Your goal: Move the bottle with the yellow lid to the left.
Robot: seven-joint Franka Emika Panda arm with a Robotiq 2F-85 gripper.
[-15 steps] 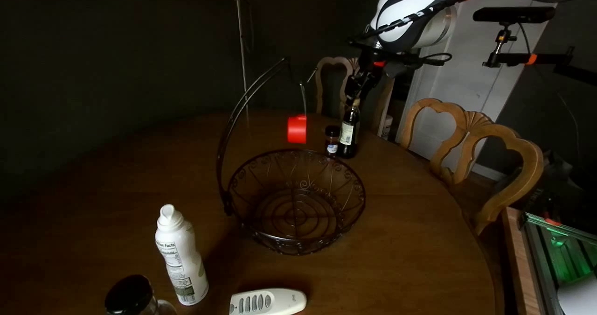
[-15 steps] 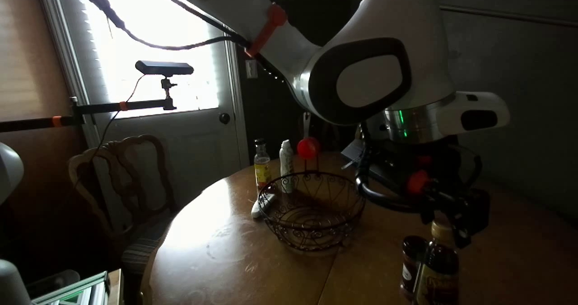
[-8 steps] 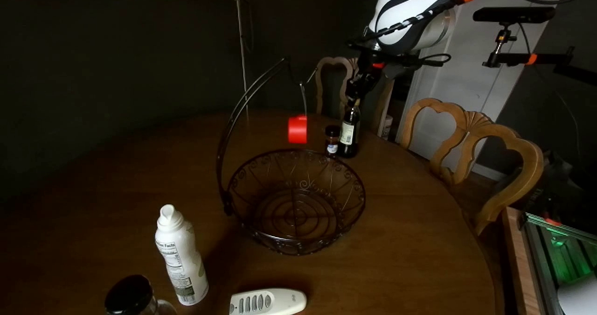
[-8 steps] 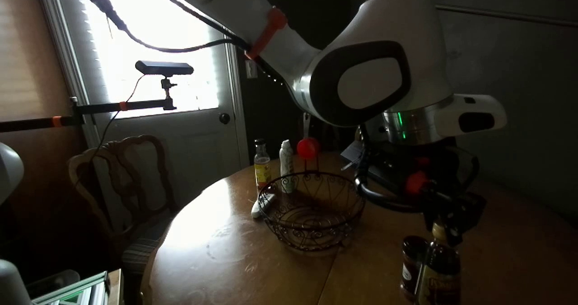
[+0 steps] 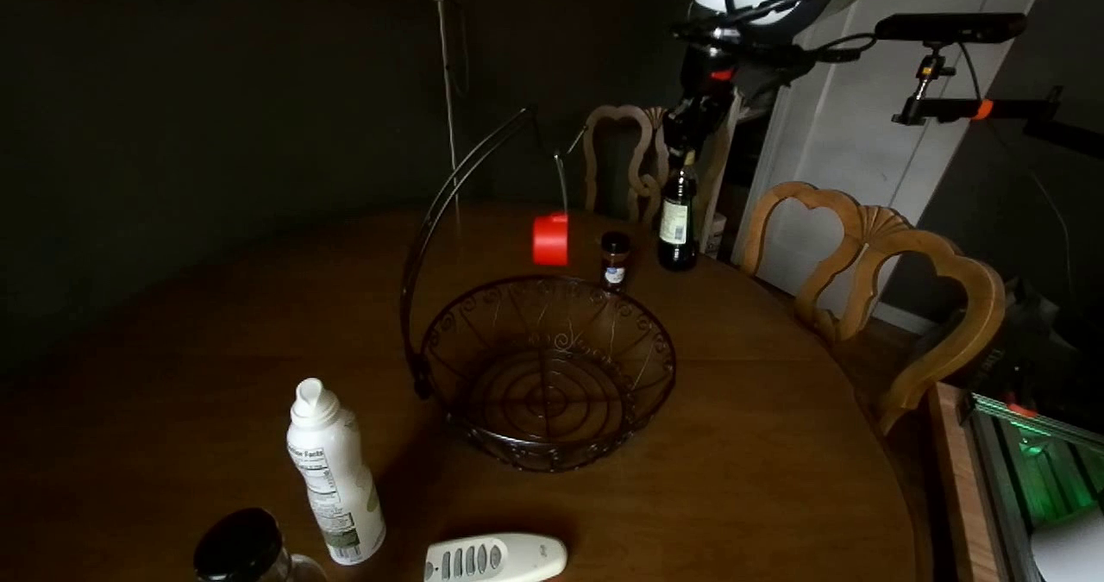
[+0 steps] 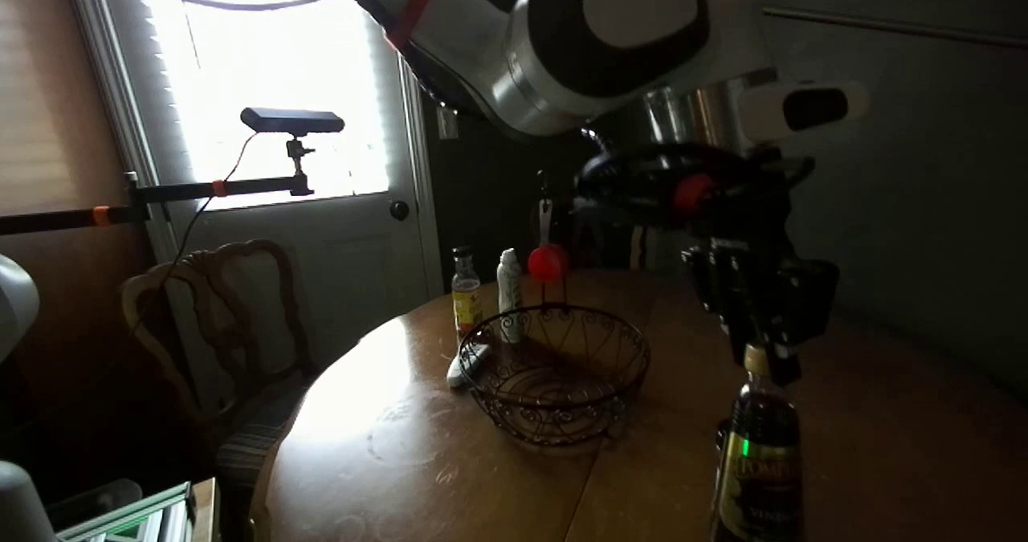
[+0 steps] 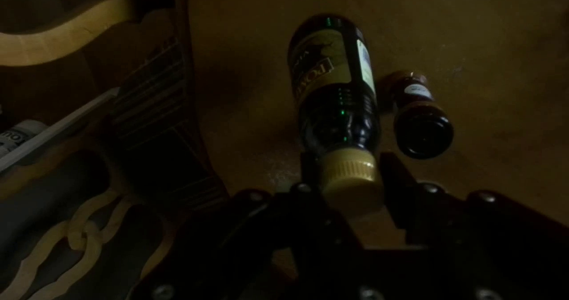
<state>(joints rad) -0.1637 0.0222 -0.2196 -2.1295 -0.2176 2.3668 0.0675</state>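
A little dark jar [image 7: 420, 121] stands on the brown table [image 7: 502, 91], lower than the end effector [image 7: 349, 175] and near it. Farther from the end effector sits a big dark wire basket [image 5: 553, 442]. A round red thing [image 5: 550, 240] hangs from the basket's tall curved hook [image 5: 406, 315]. Past the basket, well away from the end effector, are a white bottle [image 5: 336, 478], a see-through bottle [image 6: 467, 305] with a black cap [image 6: 462, 252], and a white remote [image 5: 526, 556] lying flat. In an exterior view, a wooden chair [image 5: 660, 118] is behind the end effector and another chair [image 5: 867, 220] is to its right. In an exterior view, a door [image 6: 345, 261] with a bright window [image 6: 345, 52] is far left of the end effector.
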